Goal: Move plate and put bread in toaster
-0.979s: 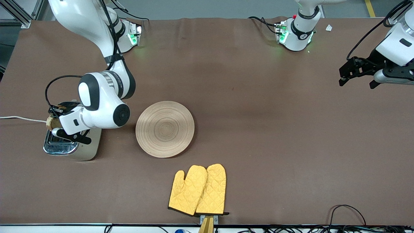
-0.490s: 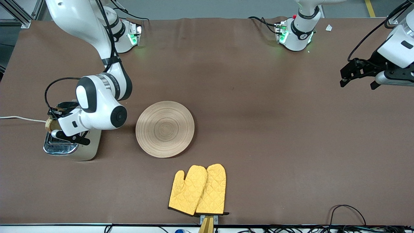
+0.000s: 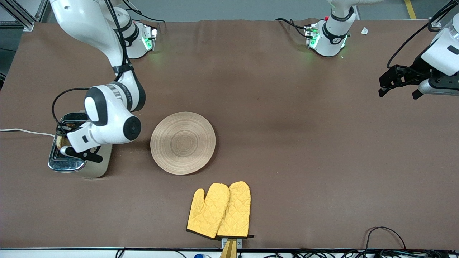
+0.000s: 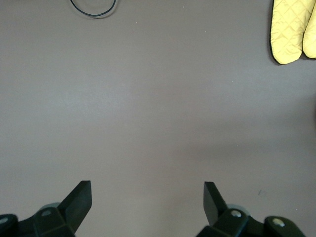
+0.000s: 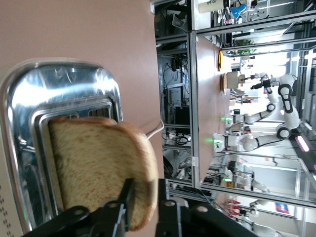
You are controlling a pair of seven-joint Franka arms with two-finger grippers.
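Observation:
The cream toaster (image 3: pixel 94 165) with a chrome top stands at the right arm's end of the table. My right gripper (image 3: pixel 65 144) is opening to let go of the bread (image 3: pixel 64 140), which stands upright, with its lower edge in a toaster slot. In the right wrist view the fingers (image 5: pixel 129 200) are loose about the crust of the bread (image 5: pixel 94 163) over the toaster's chrome top (image 5: pixel 64 84). The round beige plate (image 3: pixel 183 142) lies flat beside the toaster, toward the table's middle. My left gripper (image 3: pixel 397 94) hangs open and empty over the left arm's end of the table; it also shows in the left wrist view (image 4: pixel 147 192).
A pair of yellow oven mitts (image 3: pixel 219 210) lies nearer to the front camera than the plate; it also shows in the left wrist view (image 4: pixel 291 29). The toaster's white cord (image 3: pixel 21 131) runs off the table's end. A black cable loop (image 3: pixel 385 233) lies at the front edge.
My right gripper has lowered the bread from above the toaster down into the slot. My left arm has drifted slightly toward its end of the table.

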